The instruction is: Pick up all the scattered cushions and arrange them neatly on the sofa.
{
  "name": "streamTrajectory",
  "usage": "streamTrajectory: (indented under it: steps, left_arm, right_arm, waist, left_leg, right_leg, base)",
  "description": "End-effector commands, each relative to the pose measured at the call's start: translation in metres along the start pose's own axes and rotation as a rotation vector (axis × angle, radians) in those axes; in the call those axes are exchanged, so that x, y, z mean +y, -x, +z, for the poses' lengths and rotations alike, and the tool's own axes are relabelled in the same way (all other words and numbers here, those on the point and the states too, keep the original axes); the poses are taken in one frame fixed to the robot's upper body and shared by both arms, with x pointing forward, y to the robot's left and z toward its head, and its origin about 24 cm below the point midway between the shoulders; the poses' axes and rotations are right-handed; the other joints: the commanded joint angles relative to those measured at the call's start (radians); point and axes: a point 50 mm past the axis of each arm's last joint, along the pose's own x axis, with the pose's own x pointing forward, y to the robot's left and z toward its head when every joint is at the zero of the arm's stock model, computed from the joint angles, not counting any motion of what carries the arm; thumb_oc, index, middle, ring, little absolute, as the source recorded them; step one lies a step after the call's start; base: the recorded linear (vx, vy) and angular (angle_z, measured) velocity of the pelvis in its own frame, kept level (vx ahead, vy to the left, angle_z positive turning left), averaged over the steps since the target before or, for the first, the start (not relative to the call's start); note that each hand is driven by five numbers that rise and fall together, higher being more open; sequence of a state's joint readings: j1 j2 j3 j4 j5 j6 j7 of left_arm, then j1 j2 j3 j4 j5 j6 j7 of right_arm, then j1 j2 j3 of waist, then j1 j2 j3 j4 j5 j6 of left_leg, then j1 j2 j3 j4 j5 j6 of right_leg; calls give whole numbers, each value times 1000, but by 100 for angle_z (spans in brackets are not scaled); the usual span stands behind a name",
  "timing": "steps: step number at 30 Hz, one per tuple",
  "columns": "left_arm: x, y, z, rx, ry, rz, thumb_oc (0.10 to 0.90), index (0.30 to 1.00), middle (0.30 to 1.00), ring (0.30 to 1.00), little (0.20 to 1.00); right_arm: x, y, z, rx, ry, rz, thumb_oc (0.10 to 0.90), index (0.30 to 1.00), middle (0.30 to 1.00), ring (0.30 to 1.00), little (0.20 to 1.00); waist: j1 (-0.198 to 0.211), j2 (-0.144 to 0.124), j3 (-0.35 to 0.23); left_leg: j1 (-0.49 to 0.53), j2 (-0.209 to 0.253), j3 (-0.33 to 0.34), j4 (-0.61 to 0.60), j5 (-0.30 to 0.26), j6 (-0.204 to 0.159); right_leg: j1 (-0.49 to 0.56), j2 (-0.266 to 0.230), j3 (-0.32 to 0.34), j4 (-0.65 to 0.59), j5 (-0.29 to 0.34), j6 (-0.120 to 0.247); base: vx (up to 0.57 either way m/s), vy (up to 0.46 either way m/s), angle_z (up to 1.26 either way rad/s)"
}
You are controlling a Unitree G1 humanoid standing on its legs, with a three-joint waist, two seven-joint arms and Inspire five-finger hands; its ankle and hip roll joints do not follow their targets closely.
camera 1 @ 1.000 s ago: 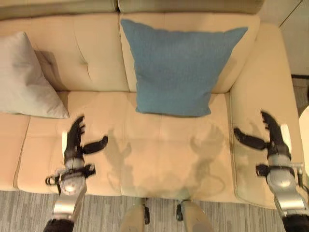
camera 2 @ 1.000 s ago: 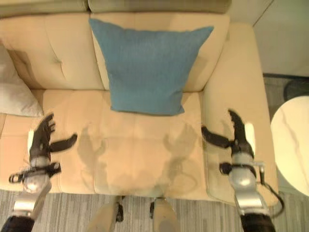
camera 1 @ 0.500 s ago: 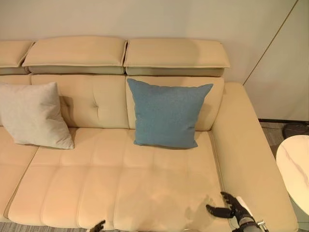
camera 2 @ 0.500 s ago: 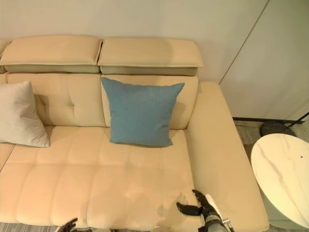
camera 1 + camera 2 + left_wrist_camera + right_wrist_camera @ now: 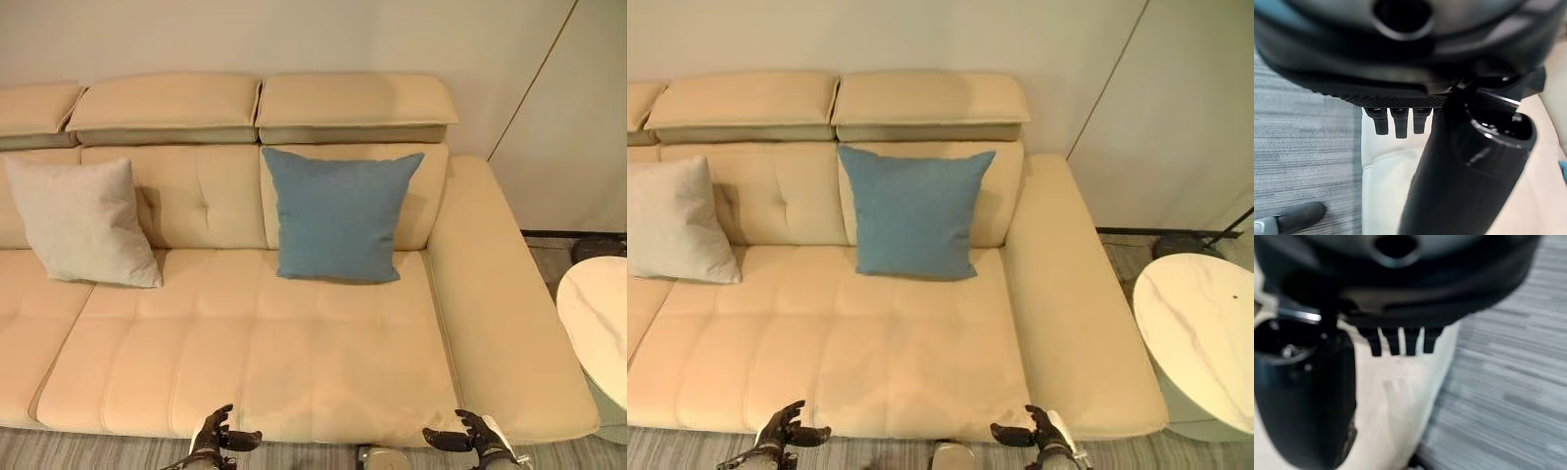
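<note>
Cushions are seen resting on the cream sofa (image 5: 294,343). A blue cushion (image 5: 338,213) is stood upright against the right-hand section of the backrest, its lower edge resting on the seat. A pale grey cushion (image 5: 83,223) is propped against the backrest further to the left, tilted slightly, with its lower corner touching the seat. The two cushions are kept well apart, with a stretch of tufted backrest between them. Three padded headrests (image 5: 260,103) are set along the top of the backrest above the cushions. The wide right armrest (image 5: 500,304) is found just beside the blue cushion.

Both hands are held low, near the front edge of the seat, and nothing is carried in either. The left hand (image 5: 217,435) is seen at the bottom edge of the head views, with its fingers relaxed and its thumb spread out to the side. The right hand (image 5: 472,435) is seen at the bottom right, near the front corner of the armrest, likewise held wide, with loosely extended fingers and the thumb pointed inward. In the left wrist view, the fingers (image 5: 1396,126) are shown straight above the sofa's edge and the grey striped carpet (image 5: 1303,156). In the right wrist view, the fingers (image 5: 1400,343) are also shown straight, over cream upholstery.

A round white marble-patterned table (image 5: 1200,338) is stood on the floor to the right of the sofa, near the armrest but apart from it.
</note>
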State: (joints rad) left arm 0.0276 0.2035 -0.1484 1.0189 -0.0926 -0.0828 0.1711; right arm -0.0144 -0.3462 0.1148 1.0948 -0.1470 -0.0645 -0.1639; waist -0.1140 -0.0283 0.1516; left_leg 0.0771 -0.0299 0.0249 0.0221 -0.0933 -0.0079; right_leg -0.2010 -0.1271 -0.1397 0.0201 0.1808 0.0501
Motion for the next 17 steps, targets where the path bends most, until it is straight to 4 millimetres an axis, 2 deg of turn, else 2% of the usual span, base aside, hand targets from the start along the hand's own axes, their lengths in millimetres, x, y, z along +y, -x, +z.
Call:
streamTrajectory:
  steps: [1,4,5,8,10,11,13,14,16,17]
  left_arm:
    - [25,0,-4,-10,-30,101,800,900,900,900,900]
    - [27,-1,-5,5,-58,105,800,900,900,900,900]
    - [29,-2,-6,23,-61,111,800,900,900,900,900]
    - [30,0,-16,66,-79,110,800,900,900,900,900]
    - [32,1,-23,98,-90,110,800,900,900,900,900]
    - [32,1,-23,98,-90,111,800,900,900,900,900]
    - [33,1,-25,104,-95,112,800,900,900,900,900]
    - [33,1,-25,104,-95,112,800,900,900,900,900]
    - [33,1,-25,105,-92,112,800,900,900,900,900]
    - [30,1,-23,102,-73,112,800,900,900,900,900]
  right_arm:
    - [-16,-5,21,-65,5,-73,800,900,900,900,900]
    - [-12,-6,24,-67,8,-66,800,900,900,900,900]
    - [-10,-7,26,-61,2,-60,800,900,900,900,900]
    - [-6,-6,18,-31,0,-49,800,900,900,900,900]
    - [0,-5,12,-3,-5,-32,800,900,900,900,900]
    - [0,-5,13,-4,-5,-32,800,900,900,900,900]
    - [8,-3,9,16,-16,-9,800,900,900,900,900]
    - [8,-3,9,16,-17,-9,800,900,900,900,900]
    - [11,-3,9,18,-20,-4,800,900,900,900,900]
    - [12,-4,14,14,-12,-2,800,900,900,900,900]
  waist:
    - [15,-19,22]
    - [12,-24,47]
    - [17,-18,65]
    - [44,-1,58]
    - [58,8,43]
    - [58,8,41]
    - [89,-5,7]
    - [89,-5,8]
    - [96,-19,-19]
    - [95,-19,-31]
  left_leg:
    - [47,-55,-11,25,-137,34]
    - [24,-57,-7,26,-112,45]
    - [-6,-52,-5,32,-91,52]
    - [-46,-38,6,26,-58,67]
    - [-65,-25,3,11,-32,70]
    - [-68,-25,3,11,-30,70]
    - [-89,-21,20,-9,-13,56]
    - [-86,-21,20,-10,-13,56]
    - [-89,-22,36,-25,-3,45]
    - [-92,-10,48,-39,12,36]
  right_leg:
    - [-61,34,-40,-32,-48,117]
    - [-87,19,-18,-2,-35,143]
    - [-81,33,45,59,-85,137]
    - [-36,24,50,208,-164,92]
    - [6,29,71,301,-220,81]
    - [3,29,72,300,-218,81]
    - [103,12,46,230,-235,80]
    - [106,12,46,227,-235,80]
    - [158,13,27,129,-243,91]
    - [158,33,51,81,-233,93]
  base:
    - [-294,93,-27]
    - [-248,61,-18]
    - [-433,83,0]
    - [-283,45,-18]
    - [-148,2,-19]
    - [-114,-62,3]
    - [-61,-84,0]
    - [-5,-83,-14]
    - [-7,-118,-13]
    - [-39,-153,-8]
